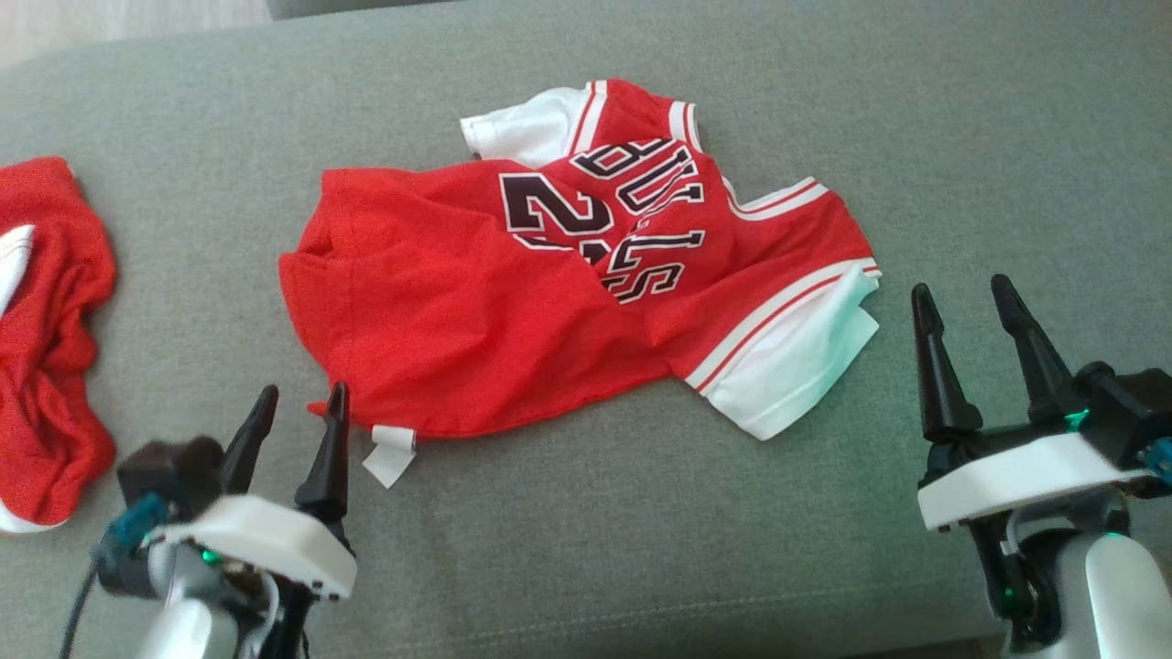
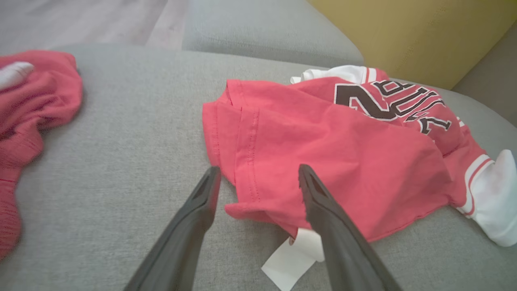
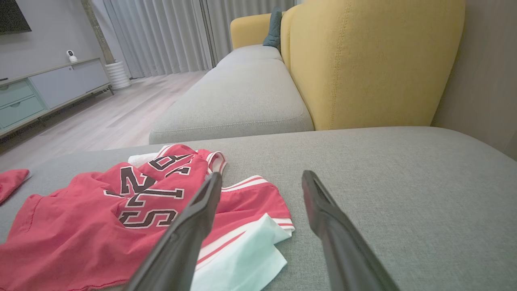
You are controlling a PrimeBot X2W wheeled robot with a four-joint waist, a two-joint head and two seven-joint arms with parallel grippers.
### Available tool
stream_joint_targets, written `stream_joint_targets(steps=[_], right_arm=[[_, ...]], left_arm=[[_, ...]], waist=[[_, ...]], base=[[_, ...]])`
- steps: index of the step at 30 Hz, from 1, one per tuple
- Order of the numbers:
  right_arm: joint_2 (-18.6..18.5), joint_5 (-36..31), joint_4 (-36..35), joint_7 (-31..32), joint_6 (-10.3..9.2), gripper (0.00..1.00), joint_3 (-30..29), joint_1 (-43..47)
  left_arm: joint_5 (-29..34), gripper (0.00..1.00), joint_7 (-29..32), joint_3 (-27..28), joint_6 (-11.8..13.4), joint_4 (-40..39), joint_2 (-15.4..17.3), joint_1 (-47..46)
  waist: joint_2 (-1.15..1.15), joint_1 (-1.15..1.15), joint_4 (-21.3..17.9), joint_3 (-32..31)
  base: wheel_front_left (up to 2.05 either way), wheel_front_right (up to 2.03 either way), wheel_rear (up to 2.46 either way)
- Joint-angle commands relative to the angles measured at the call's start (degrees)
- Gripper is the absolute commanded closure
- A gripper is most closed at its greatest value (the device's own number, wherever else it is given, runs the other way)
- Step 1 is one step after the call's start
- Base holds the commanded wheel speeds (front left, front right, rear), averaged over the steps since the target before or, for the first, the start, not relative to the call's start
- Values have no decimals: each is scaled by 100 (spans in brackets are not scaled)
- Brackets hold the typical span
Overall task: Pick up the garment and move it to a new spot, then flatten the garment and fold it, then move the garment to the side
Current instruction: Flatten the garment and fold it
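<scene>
The garment is a red jersey with white sleeves and dark lettering, lying rumpled in the middle of the grey cushion. Its white tag sticks out at the near hem. My left gripper is open at the lower left, its fingers just short of the hem corner. In the left wrist view the garment lies ahead and the left gripper straddles the hem edge without touching it. My right gripper stands open to the right of the white sleeve. The right wrist view has the garment at lower left, beside the right gripper.
A second red cloth lies bunched at the left edge of the cushion. A yellow sofa back rises behind, and another grey seat extends beyond. The cushion's front edge runs along the bottom of the head view.
</scene>
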Motion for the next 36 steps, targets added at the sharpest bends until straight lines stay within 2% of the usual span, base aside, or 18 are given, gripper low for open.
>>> stream_joint_targets(steps=[1, 8, 19, 20, 21, 22, 23, 24, 31, 36], right_arm=[[-69, -35, -222, -4, -5, 0, 152, -130], [-53, -17, -171, -48, -5, 0, 155, -169], [-33, 2, -145, -94, -5, 0, 130, -221], [-32, 1, -146, -98, -5, 0, 124, -227], [-30, 0, -145, -101, -5, 0, 118, -233], [-29, -1, -145, -102, -5, 0, 111, -238], [-28, -3, -146, -103, -5, 0, 105, -244], [-27, -5, -146, -104, -5, 0, 98, -250], [-23, -17, -92, -70, -5, 0, 68, -254], [-131, 13, 214, 154, -5, 0, 101, -174]], left_arm=[[-92, 0, 53, 211, -54, -84, 118, -302], [-582, 0, 542, 220, -354, 670, 118, -621], [-698, 0, 956, -41, -468, 1095, 76, -702], [-686, 12, 973, -74, -476, 1140, 74, -712], [-682, 29, 994, -108, -495, 1190, 68, -723], [-687, 53, 1009, -135, -513, 1236, 58, -734], [-681, 70, 999, -154, -525, 1272, 52, -752], [-664, 100, 969, -168, -534, 1305, 50, -778], [-594, 100, 723, -170, -516, 1474, 36, -860], [-586, 100, 621, -167, -489, 1463, 29, -869]], waist=[[0, 0, -26, 43], [0, 0, -113, 178], [0, 0, -146, 286], [0, 0, -143, 298], [0, 0, -140, 309], [0, 0, -137, 319], [0, 0, -133, 331], [0, 0, -128, 342], [0, 0, -105, 349], [0, 0, -56, 381]], base=[[0, 0, 0], [0, 0, 0], [0, 0, 0], [0, 0, 0], [0, 0, 0], [0, 0, 0], [0, 0, 0], [0, 0, 0], [0, 0, 0], [0, 0, 0]])
